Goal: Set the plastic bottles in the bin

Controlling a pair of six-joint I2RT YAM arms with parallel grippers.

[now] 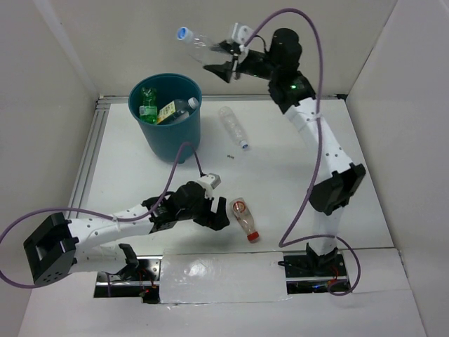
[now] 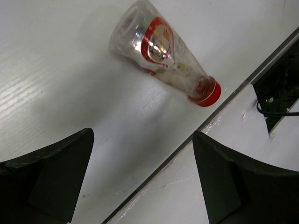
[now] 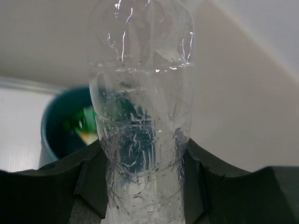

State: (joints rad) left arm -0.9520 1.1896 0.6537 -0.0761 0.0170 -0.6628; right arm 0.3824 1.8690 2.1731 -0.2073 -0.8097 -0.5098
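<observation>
**One bottle aloft, two on the table, the rest in the bin**

At the far left of the top view stands the bin [image 1: 170, 142], upright on the white table [image 1: 133, 186]. From above, a green bottle [image 1: 147, 99] and a clear bottle with a pale label [image 1: 173, 110] can be seen lying inside it. The right wrist camera gives only a blurred teal rim [image 3: 52, 135] with a smear of green within.

Nearer the arms, the left gripper [image 1: 215, 210] sits low over the table. Its wrist view shows the jaws spread wide, with only bare table in the gap [image 2: 142, 179]. The red-capped bottle [image 1: 245, 220] lies on its side just to the gripper's right, beyond the fingertips and clear of them. The overhead view cannot resolve the print on its label. Close up, a red-bordered band wraps the bottle [image 2: 161, 49], and the cap points at a dark seam in the table.

Further back, a slim clear bottle [image 1: 233, 126] lies on its side, right of the bin and apart from it.

The right gripper [image 1: 223, 59] is raised high to the right of the bin, clamped on another clear bottle [image 1: 198, 43] that juts leftward, blue cap outermost. From the wrist, both black fingers [image 3: 88, 179] press the crinkled body [image 3: 140, 107], but the cap falls outside that view.
</observation>
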